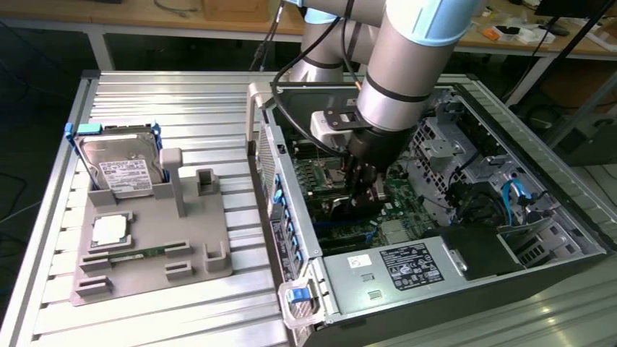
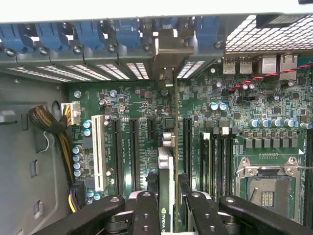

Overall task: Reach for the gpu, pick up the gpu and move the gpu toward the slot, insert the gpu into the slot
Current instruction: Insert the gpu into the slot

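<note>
In the wrist view my gripper (image 2: 169,215) is shut on the gpu (image 2: 166,171), one black finger (image 2: 145,215) on each side of it. The card is seen edge-on, standing upright over the green motherboard (image 2: 137,107). Its silver bracket (image 2: 168,51) reaches the case's rear wall between the blue latches (image 2: 127,32). The slot lies hidden under the card's edge, and whether the card touches it I cannot tell. In the exterior view the gripper (image 1: 365,194) reaches down into the open computer case (image 1: 289,238).
Black connector strips (image 2: 133,152) and a white one (image 2: 98,152) flank the card, with memory strips (image 2: 217,161) and the CPU socket (image 2: 266,188) beyond. Sleeved cables (image 2: 49,122) hang at the case's side. Outside the case, a grey fixture (image 1: 144,246) holds a hard drive (image 1: 121,170).
</note>
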`<action>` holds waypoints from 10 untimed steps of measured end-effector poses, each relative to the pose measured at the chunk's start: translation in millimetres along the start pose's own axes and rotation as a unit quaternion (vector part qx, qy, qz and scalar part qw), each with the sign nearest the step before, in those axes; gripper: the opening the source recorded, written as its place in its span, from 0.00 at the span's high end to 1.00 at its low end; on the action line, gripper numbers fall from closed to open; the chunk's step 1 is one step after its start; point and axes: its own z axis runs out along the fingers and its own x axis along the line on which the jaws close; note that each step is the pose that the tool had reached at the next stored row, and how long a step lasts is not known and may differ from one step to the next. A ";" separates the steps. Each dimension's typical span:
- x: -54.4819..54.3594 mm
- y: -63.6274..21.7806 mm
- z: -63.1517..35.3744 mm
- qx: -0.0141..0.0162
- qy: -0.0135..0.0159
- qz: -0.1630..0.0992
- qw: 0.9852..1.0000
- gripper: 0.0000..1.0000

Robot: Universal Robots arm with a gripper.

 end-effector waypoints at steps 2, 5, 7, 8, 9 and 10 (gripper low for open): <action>0.0 0.0 0.0 0.000 0.000 0.000 1.000 0.73; -0.1 0.0 0.2 0.000 0.000 0.001 1.000 0.73; -0.2 0.1 0.8 0.000 -0.001 0.002 1.000 0.73; -0.2 0.1 1.1 0.000 -0.002 0.002 1.000 0.73; -0.2 0.4 1.2 0.000 -0.002 0.002 1.000 0.73; -0.2 1.0 1.3 0.000 -0.002 0.002 1.000 0.73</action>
